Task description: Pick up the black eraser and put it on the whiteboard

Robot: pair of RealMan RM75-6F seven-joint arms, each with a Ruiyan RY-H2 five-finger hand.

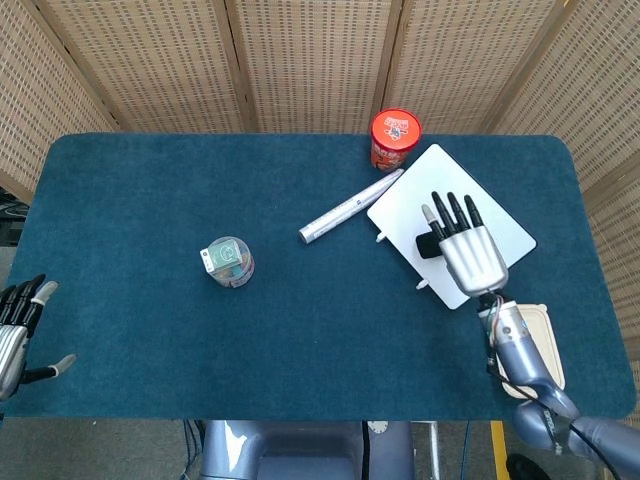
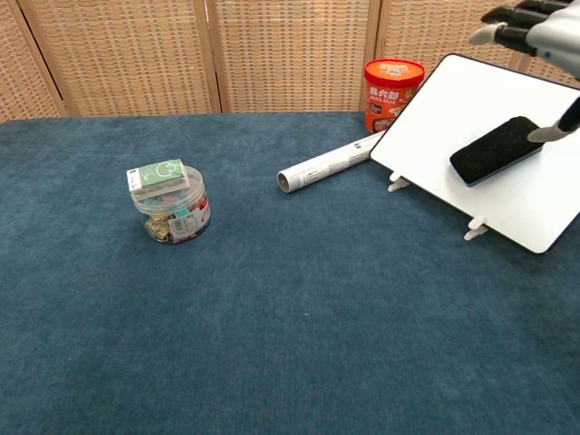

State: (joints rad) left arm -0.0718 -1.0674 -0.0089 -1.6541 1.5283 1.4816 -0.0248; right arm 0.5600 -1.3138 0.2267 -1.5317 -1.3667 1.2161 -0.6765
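Black eraser: it lies flat on the whiteboard, toward the middle of the panel, its long side running diagonally. In the head view I see only its left end showing from under my right hand. The whiteboard rests tilted on the blue table, raised on small white feet along its near left edge.

Right hand: I have it above the eraser with the fingers stretched out and apart, holding nothing. In the chest view the hand sits at the upper right corner of the picture, clear of the board, with one fingertip showing just beside the eraser's right end; I cannot tell whether it touches.

Left hand: it is at the far left edge of the table in the head view, well apart from everything, fingers spread and empty. The chest view does not show it.

Other items: a red cup stands upright just behind the board's far left corner. A rolled tube of paper lies near the board's left edge, pointing toward the cup. A clear jar with a green-and-white box on its lid stands well to the left, alone on the table.
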